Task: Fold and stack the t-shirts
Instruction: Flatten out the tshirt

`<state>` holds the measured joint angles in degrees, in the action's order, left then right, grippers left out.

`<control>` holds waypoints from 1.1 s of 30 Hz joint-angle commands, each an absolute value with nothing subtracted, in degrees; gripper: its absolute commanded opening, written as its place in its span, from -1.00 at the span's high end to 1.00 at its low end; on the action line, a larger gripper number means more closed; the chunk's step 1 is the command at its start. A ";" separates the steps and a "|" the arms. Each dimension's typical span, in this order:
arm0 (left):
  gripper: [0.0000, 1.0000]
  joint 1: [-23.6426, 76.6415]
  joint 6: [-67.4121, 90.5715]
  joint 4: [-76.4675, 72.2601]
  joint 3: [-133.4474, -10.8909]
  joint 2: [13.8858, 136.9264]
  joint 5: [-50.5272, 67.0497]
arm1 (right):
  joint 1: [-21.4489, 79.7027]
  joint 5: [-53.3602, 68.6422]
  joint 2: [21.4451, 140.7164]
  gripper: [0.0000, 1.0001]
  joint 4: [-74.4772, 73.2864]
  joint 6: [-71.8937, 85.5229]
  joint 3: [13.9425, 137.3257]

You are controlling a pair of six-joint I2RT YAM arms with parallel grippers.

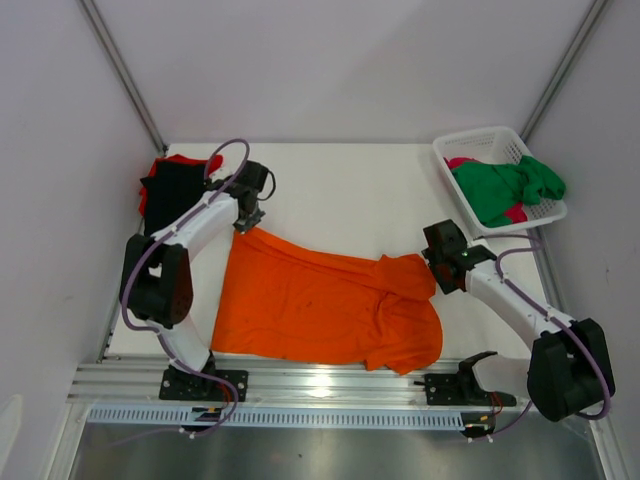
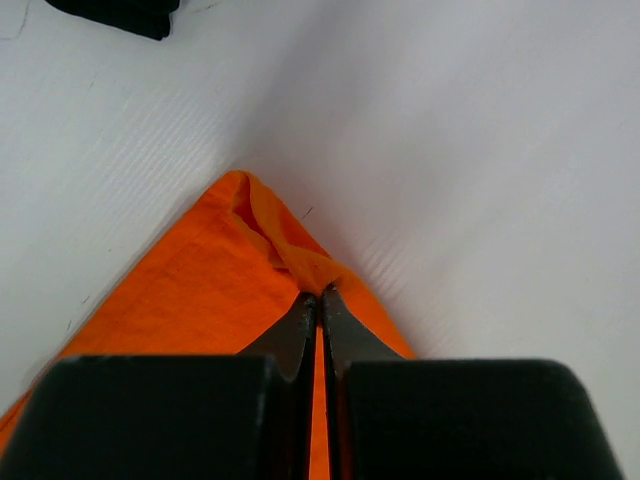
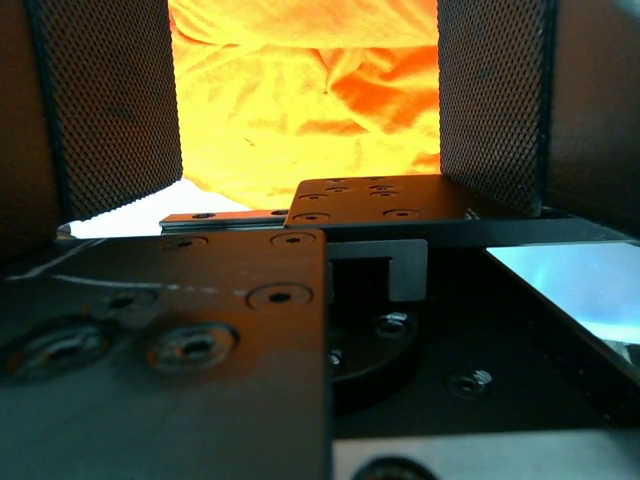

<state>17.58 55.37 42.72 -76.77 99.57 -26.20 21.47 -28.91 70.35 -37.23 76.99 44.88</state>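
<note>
Shirts lie in three places in the top view: the orange t-shirt (image 1: pixel 310 305) spread wide on the near middle of the white table (image 1: pixel 340 190), a black t-shirt (image 1: pixel 172 190) with a red t-shirt (image 1: pixel 190 160) showing around it at the far left edge, and a green t-shirt (image 1: pixel 505 185) over a pink t-shirt (image 1: pixel 462 162) in the white basket (image 1: pixel 480 140) at the far right. Only the left wrist view shows the left gripper (image 2: pixel 320 295) with its jaws pressed together on the orange shirt's far left corner, the cloth wrinkling up from the tips. Only the right wrist view shows the right gripper (image 3: pixel 305 110) with its jaws wide apart, mesh pads (image 3: pixel 110 100) framing brightly lit orange cloth beyond. Pale walls (image 1: pixel 350 60) enclose the table, and an aluminium rail (image 1: pixel 320 380) runs along its near edge
</note>
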 commanded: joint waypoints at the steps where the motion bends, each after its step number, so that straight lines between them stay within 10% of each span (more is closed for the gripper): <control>1: 0.99 17.14 54.05 42.80 -75.41 95.81 -26.98 | 20.92 -28.65 70.75 -0.40 -37.53 80.07 44.12; 33: 0.99 12.22 51.41 41.22 -66.98 84.02 -26.90 | 20.04 -23.21 79.98 -0.30 -28.40 77.89 44.65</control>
